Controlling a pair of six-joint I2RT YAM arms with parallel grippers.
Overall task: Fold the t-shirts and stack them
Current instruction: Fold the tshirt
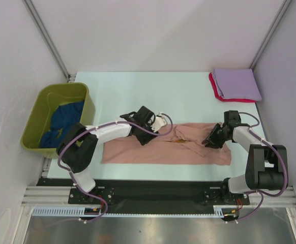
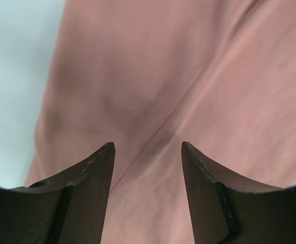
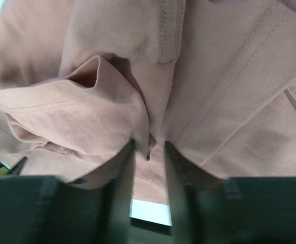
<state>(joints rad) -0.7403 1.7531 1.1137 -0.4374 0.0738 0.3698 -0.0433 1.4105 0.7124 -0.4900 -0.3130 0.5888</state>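
L fingers: wide apart, nothing between them, hovering over flat cloth mid-shirt.
R fingers: narrow gap, a raised fold of cloth at the tips; can't tell if it's pinched.
Table: pale, walled on 3 sides.
Salmon-pink shirt: your current item. Lies as a long strip across near centre, both arms over it, rumpled at R end. Judged approx. half folded.
Olive-green tub: L edge, close beside yr work.
Dark blue shirt: bunched inside tub, not yet folded.
Lavender shirt: folded, far R corner, top of stack.
Red shirt: folded beneath it, only an edge shows.
Tally: 2 of 4 stacked, 2 left. Nothing lies btwn strip and stack.
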